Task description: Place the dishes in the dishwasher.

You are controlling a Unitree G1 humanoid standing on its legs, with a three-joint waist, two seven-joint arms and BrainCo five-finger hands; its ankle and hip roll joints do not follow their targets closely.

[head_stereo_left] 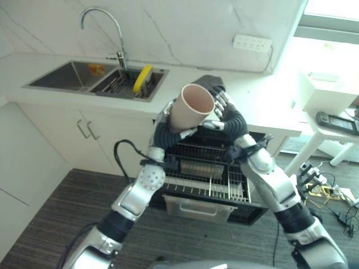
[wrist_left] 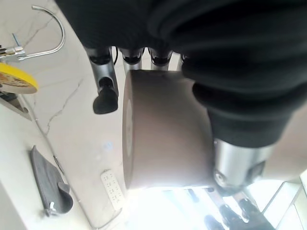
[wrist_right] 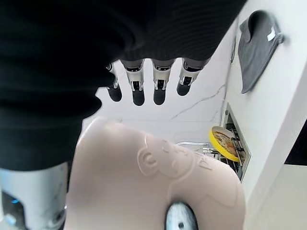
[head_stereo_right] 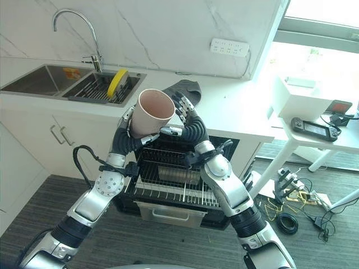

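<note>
While both arms rise above the open dishwasher point(head_stereo_left: 207, 185), one pale beige cup point(head_stereo_left: 191, 106) is held between the two hands, its mouth tilted up toward the camera. The left hand point(head_stereo_left: 168, 115) sits at the cup's 8 o'clock side with fingers and thumb curled round its wall; the left wrist view shows a dark fingertip point(wrist_left: 105, 100) past the base and the thumb pressed against the side. The right hand point(head_stereo_left: 221, 109) sits at the cup's 3 o'clock, fingers straight and open above the cup in the right wrist view, while a thumb tip point(wrist_right: 180, 218) rests on the cup's wall (whether this hand truly grips cannot be told). That same view shows a raised cartoon figure moulded into the cup; no writing can be read on it.

Below the hands, the dishwasher's one wire rack point(head_stereo_right: 168, 179) is pulled out, with a drawer front at its 6 o'clock edge. At 10 o'clock from the cup, one double sink point(head_stereo_left: 84, 75) with one curved tap point(head_stereo_left: 106, 25) holds one yellow plate point(head_stereo_left: 143, 78) standing on edge in the nearer basin. One dark grey cloth point(head_stereo_right: 185, 88) lies on the white countertop point(head_stereo_right: 241, 115) just behind the hands, and one white power strip point(head_stereo_left: 252, 42) is on the marble wall at 1 o'clock.
</note>
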